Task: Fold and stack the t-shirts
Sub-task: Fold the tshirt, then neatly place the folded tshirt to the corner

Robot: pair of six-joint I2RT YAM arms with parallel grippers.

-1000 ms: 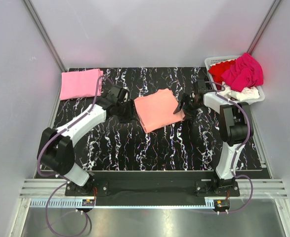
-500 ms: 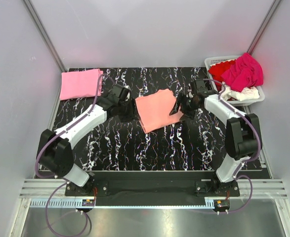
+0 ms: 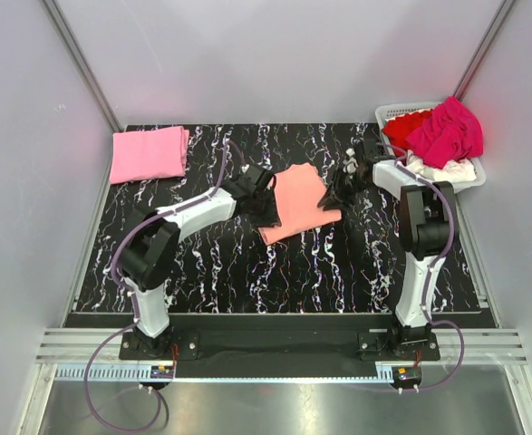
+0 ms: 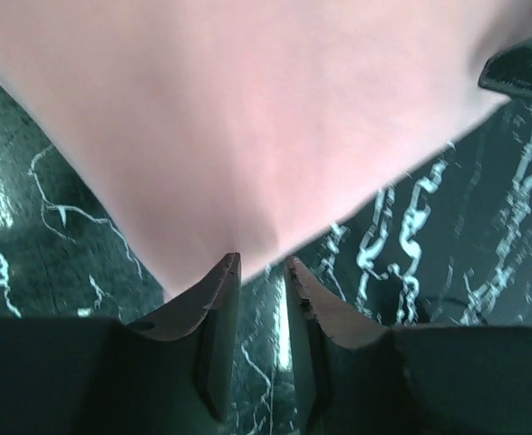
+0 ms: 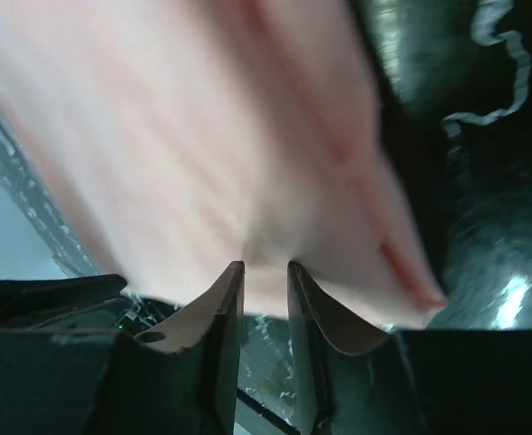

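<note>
Salmon-orange folded cotton t-shirt [image 3: 295, 201] lies on the black white-veined table [image 3: 247, 272], midway between its left and right edges and nearer the far edge. My right wrist view is blurred, and from overhead my arms cover the shirt's side edges. My left gripper [image 4: 259, 261] and right gripper [image 5: 266, 265] each stand a narrow slit apart, tips meeting the cloth's edge. I cannot tell whether either pinches it.

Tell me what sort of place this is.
Probably a robotics lab test cell, not a laundry room: a left arm and right arm bolted at the edge of a black marbled table, plain white panels walling it in, and a salmon-orange t-shirt plus a basket of more t-shirts.
</note>
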